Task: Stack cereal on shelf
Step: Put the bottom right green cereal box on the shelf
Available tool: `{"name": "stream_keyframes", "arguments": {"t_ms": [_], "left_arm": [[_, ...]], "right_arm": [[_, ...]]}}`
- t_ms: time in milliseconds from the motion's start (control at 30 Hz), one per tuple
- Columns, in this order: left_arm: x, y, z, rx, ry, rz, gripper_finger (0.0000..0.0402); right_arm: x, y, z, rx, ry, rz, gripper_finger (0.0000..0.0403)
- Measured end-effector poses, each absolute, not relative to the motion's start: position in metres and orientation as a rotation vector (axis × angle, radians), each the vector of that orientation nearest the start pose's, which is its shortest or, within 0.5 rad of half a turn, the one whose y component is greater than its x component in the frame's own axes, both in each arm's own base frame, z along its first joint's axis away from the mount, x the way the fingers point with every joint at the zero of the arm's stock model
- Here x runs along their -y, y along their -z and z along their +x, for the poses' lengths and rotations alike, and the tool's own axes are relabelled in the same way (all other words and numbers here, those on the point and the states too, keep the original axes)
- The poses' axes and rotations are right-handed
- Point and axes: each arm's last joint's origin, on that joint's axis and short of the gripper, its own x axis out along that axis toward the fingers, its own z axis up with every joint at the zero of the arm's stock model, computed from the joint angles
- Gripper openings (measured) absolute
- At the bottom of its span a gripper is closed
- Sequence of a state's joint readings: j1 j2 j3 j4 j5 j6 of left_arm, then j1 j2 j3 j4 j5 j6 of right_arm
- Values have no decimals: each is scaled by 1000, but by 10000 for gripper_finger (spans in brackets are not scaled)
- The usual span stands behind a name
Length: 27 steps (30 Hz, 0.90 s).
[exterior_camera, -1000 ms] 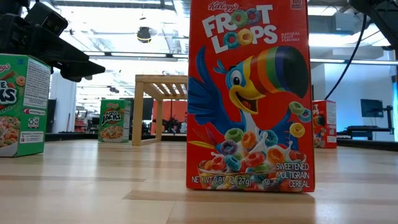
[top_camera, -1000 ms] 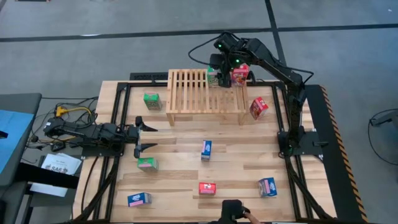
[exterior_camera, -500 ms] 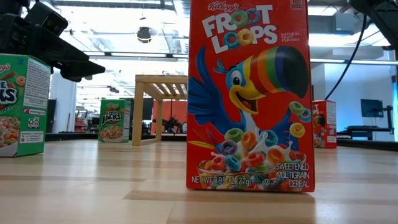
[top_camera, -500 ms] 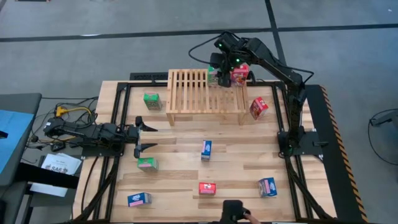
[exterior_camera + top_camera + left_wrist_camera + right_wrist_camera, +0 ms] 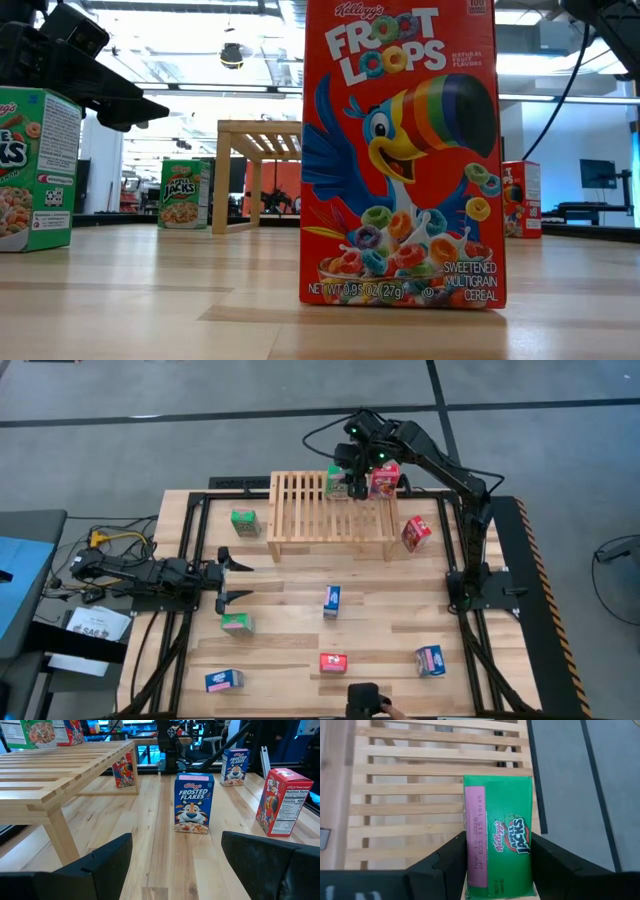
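Observation:
The shelf (image 5: pixel 330 510), a light-wood slatted rack, stands at the table's far middle. At its far right corner are an upright green cereal box (image 5: pixel 337 480) and, beside it, a red one (image 5: pixel 386 481) resting on the slats. My right gripper (image 5: pixel 497 870) comes down over that corner and is shut on the green box (image 5: pixel 497 835). My left gripper (image 5: pixel 235 578) waits open and level at the table's left, pointing toward a blue box (image 5: pixel 194 803). Other cereal boxes stand about the table. My right gripper pinches the green box between its two fingers (image 5: pixel 447 865), one on each broad face (image 5: pixel 470 860), just under the top flap. The fingers slant down from above, across the box's narrow depth. The box is upright over the slats; its bottom is hidden.
Loose boxes on the table: green (image 5: pixel 245 522) left of the shelf, a tilted red one (image 5: pixel 416 532) to its right, blue (image 5: pixel 332 600) in the middle, green (image 5: pixel 237 623), red (image 5: pixel 333 662), and blue ones (image 5: pixel 430 660) (image 5: pixel 223 680) near the front. The red box (image 5: pixel 400 155) fills the low view.
My right gripper has tipped a little over the shelf's far right corner, and the green box between its fingers has shifted slightly toward the table's left. The left arm has kept still.

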<state>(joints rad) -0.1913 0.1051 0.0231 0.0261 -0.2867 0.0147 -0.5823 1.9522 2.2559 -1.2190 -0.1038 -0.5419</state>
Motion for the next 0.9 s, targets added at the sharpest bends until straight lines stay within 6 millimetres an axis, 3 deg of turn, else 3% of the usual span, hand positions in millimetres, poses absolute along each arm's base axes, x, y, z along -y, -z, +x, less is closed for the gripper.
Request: {"name": "stream_keyframes", "arguments": {"t_ms": [900], "left_arm": [[11,-166,102,-55,-95,28,298]], "right_arm": [[204,-400,336,-995,198,-220,213]]}}
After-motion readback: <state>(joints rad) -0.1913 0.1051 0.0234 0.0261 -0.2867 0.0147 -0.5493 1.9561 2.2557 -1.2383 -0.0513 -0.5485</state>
